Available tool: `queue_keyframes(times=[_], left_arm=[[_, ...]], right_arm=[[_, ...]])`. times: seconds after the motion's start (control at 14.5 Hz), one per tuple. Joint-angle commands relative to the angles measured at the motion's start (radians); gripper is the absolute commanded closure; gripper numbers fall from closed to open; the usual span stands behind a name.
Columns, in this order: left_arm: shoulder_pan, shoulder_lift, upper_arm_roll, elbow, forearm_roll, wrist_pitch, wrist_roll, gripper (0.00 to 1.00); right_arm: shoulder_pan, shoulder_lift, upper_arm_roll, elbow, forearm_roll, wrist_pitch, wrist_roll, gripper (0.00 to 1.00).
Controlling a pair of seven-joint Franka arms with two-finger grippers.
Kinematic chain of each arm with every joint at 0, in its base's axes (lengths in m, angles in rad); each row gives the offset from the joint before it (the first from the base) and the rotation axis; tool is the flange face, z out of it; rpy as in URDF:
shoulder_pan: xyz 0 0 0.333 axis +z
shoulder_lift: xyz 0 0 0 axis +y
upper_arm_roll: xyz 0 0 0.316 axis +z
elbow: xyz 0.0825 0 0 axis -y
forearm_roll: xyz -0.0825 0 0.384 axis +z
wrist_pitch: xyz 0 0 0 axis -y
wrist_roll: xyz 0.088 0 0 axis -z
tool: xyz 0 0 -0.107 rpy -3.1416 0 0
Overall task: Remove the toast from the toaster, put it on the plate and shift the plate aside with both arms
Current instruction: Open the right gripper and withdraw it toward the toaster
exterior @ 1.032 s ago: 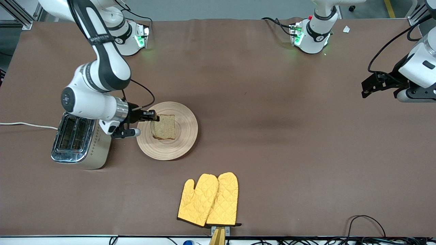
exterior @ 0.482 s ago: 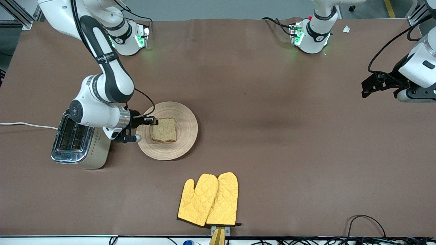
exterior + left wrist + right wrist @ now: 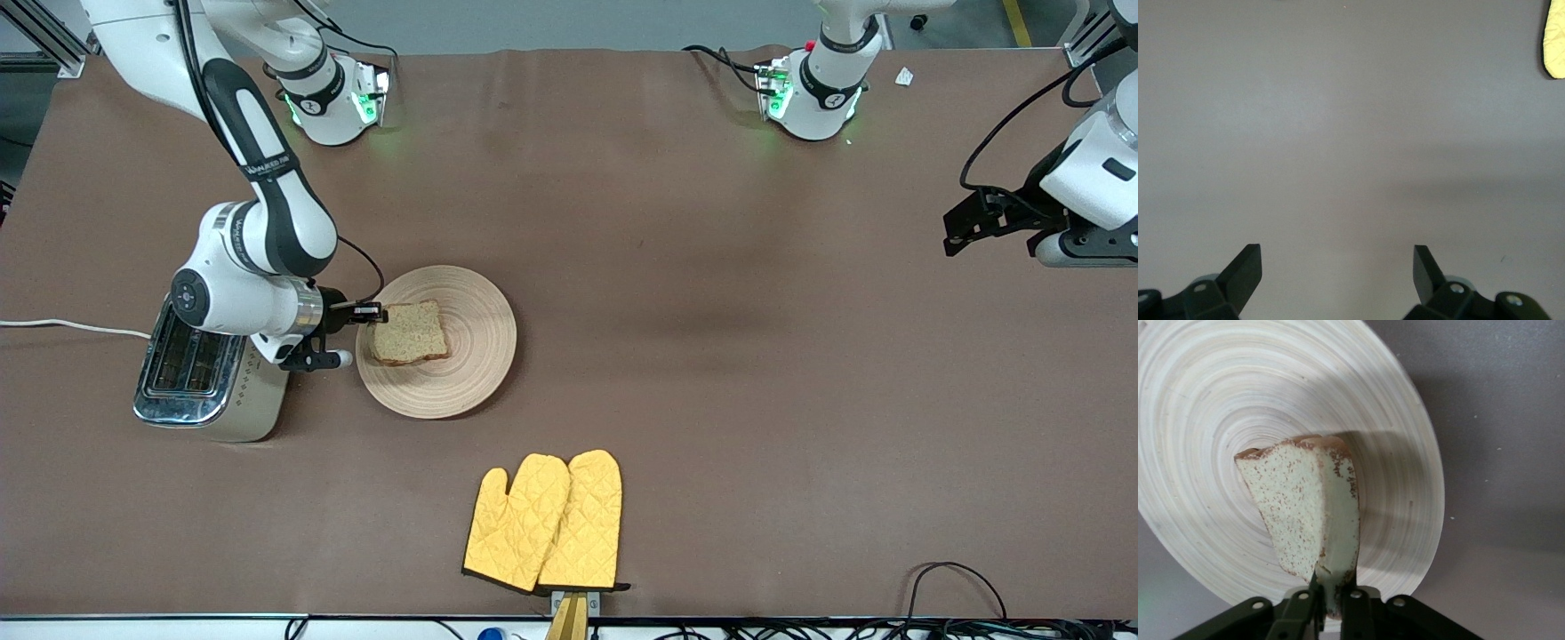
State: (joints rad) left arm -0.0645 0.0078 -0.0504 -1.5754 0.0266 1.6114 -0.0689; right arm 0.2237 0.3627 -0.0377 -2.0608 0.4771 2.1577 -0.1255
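The toast (image 3: 409,332), a speckled tan slice with a darker crust, hangs tilted over the round beige plate (image 3: 480,331). My right gripper (image 3: 369,311) is shut on its edge, over the plate's rim nearest the toaster. In the right wrist view the fingers (image 3: 1333,600) pinch the crust of the toast (image 3: 1305,513), and its free end points toward the middle of the plate (image 3: 1205,420). I cannot tell whether that end touches the plate. My left gripper (image 3: 973,222) waits open at the left arm's end of the table, and its wrist view shows only bare table between the fingers (image 3: 1337,267).
A chrome two-slot toaster (image 3: 204,373) stands beside the plate, toward the right arm's end, with a white cord running off the table. A pair of yellow oven mitts (image 3: 547,524) lies nearer to the front camera, and one tip shows in the left wrist view (image 3: 1555,40).
My right gripper has drawn back toward the toaster with the toast, which has moved from the plate's middle toward its rim and tilted more. The left arm has not moved.
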Motion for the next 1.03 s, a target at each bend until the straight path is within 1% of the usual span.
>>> queue_keyframes(times=[0.0, 0.07, 0.14, 0.28, 0.34, 0.62, 0.76, 0.89, 0.96], left_arm=[[-0.003, -0.002, -0.005, 0.014, 0.021, -0.018, -0.002, 0.0], [-0.003, -0.002, -0.005, 0.014, 0.021, -0.018, -0.002, 0.0], [-0.003, -0.002, -0.005, 0.014, 0.019, -0.018, -0.002, 0.0], [-0.003, -0.002, -0.006, 0.014, 0.021, -0.018, -0.002, 0.0], [-0.003, -0.002, -0.006, 0.014, 0.021, -0.018, -0.003, 0.0], [-0.003, -0.002, -0.006, 0.014, 0.019, -0.019, -0.003, 0.0], [-0.003, -0.003, -0.009, 0.014, 0.019, -0.022, -0.009, 0.0], [-0.005, -0.002, -0.011, 0.008, 0.013, -0.047, 0.01, 0.0], [0.0, 0.0, -0.011, 0.008, 0.0, -0.073, 0.014, 0.0]], right_arm=[[-0.012, 0.018, 0.009, 0.004, -0.014, 0.011, -0.008, 0.21], [-0.014, 0.018, 0.007, 0.005, -0.014, 0.011, -0.006, 0.07], [-0.02, 0.018, 0.005, 0.005, -0.014, 0.01, -0.006, 0.0], [-0.027, 0.01, 0.001, 0.005, -0.02, 0.002, -0.005, 0.0], [-0.027, 0.001, -0.007, 0.007, -0.044, -0.001, -0.003, 0.0], [-0.027, -0.082, -0.037, 0.056, -0.175, -0.117, 0.006, 0.0], [-0.027, -0.134, -0.044, 0.094, -0.271, -0.172, 0.015, 0.0], [-0.029, -0.166, -0.044, 0.163, -0.351, -0.27, 0.053, 0.0], [-0.038, -0.178, -0.047, 0.2, -0.374, -0.319, 0.063, 0.0]])
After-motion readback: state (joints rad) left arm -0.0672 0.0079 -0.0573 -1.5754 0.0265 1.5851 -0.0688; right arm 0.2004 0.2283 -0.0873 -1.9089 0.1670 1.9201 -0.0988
